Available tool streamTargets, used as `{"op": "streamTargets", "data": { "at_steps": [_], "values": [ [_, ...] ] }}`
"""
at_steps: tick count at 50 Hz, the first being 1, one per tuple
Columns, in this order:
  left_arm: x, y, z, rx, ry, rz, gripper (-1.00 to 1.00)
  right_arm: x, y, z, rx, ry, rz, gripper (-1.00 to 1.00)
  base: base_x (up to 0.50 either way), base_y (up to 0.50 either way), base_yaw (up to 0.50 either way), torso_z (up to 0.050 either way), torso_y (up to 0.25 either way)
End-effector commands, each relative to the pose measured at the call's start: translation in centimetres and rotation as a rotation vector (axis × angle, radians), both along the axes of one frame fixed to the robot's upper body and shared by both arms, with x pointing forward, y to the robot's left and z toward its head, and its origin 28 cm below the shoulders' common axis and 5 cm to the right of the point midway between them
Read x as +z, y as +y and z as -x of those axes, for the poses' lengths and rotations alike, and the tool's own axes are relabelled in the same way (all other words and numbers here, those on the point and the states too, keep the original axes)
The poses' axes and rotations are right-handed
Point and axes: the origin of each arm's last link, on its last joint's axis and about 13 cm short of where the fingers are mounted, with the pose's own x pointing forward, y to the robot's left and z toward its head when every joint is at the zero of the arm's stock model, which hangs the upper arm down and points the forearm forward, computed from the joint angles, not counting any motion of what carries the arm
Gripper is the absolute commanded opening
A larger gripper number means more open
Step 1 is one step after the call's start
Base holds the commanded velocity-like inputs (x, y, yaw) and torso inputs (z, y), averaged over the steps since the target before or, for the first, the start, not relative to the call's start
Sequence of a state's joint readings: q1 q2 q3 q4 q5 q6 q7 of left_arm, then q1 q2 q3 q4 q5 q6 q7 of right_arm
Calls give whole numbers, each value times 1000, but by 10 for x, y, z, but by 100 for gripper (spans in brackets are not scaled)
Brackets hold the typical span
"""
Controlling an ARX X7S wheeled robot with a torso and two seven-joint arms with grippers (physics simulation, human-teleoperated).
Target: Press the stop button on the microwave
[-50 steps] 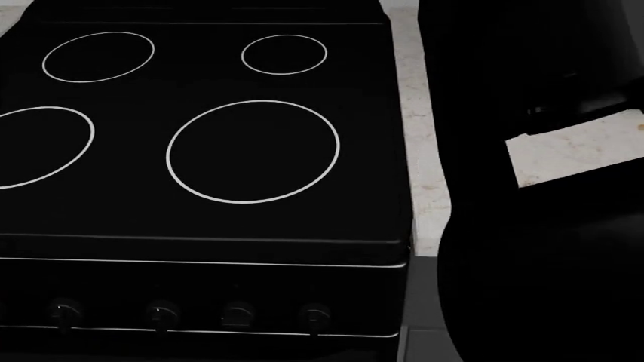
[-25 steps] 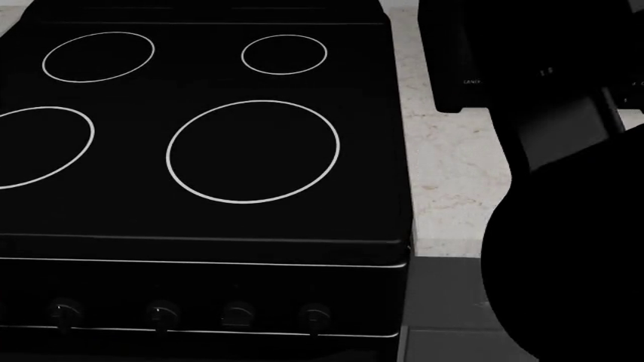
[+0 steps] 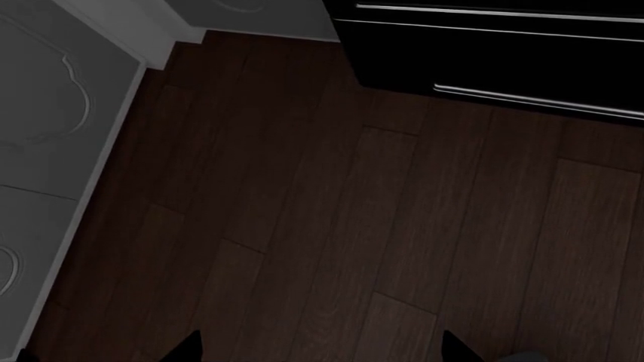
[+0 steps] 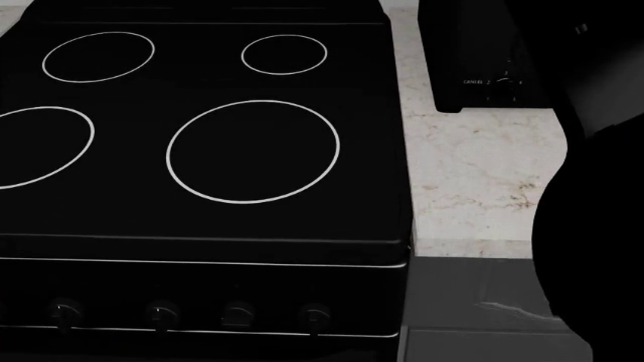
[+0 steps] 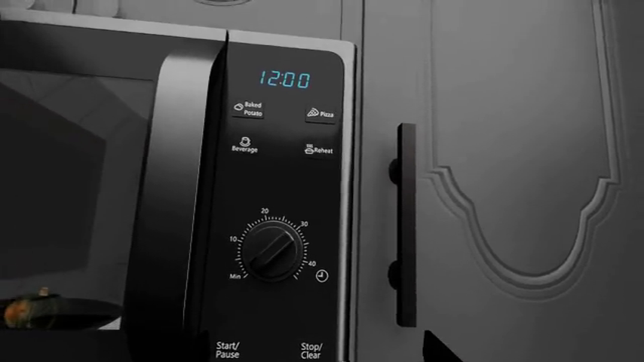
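Stove [image 4: 201, 151] left of counter [image 4: 463, 188]

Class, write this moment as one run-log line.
phase: approach | right wrist camera faces microwave panel | Stop/Clear button not yet pressed | left hand over wood floor

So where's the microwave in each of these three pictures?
Head view: the microwave can't be clearly seen.
Right wrist view: it fills the left half; its control panel reads 12:00.
Left wrist view: not in it.
Shared landmark: none for the microwave.

Stop/Clear button [image 5: 311, 351] cut off at frame edge, pincer tips at bottom edge
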State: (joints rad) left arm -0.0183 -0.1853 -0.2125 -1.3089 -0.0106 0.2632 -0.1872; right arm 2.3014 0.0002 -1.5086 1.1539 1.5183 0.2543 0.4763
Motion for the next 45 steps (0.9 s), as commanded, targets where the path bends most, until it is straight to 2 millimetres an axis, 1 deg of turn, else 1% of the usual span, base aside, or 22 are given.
{"op": "streamTargets", "data": {
  "at_steps": [1, 14, 18, 23, 28, 34, 39, 45],
  "values": [
    [0, 0, 0, 0, 0, 0, 100, 3, -1, 0, 30, -39, -11, 100, 500, -74, 0, 0, 0],
    [0, 0, 0, 0, 0, 0, 100, 0, -1, -2, 40, -31, 12, 100, 500, -72, 0, 0, 0],
    [0, 0, 0, 0, 0, 0, 100, -4, 0, -4, 3, -25, 25, 100, 487, -54, 0, 0, 0],
    [0, 0, 0, 0, 0, 0, 100, -9, 2, -6, -29, -4, 62, 100, 0, 0, 0, 0, 0],
    [0, 0, 0, 0, 0, 0, 100, -9, 3, -5, 11, -7, 53, 100, 139, 316, 0, 0, 0],
    [0, 0, 0, 0, 0, 0, 100, -10, 1, -6, 24, -7, 37, 100, 9, 14, 0, 0, 0],
    [0, 0, 0, 0, 0, 0, 100, -11, 1, -6, 73, 4, 25, 100, 0, 0, 0, 0, 0],
    [0, 0, 0, 0, 0, 0, 100, -13, 1, -7, 70, 4, 25, 100, 417, 0, 0, 0, 0]
  ]
}}
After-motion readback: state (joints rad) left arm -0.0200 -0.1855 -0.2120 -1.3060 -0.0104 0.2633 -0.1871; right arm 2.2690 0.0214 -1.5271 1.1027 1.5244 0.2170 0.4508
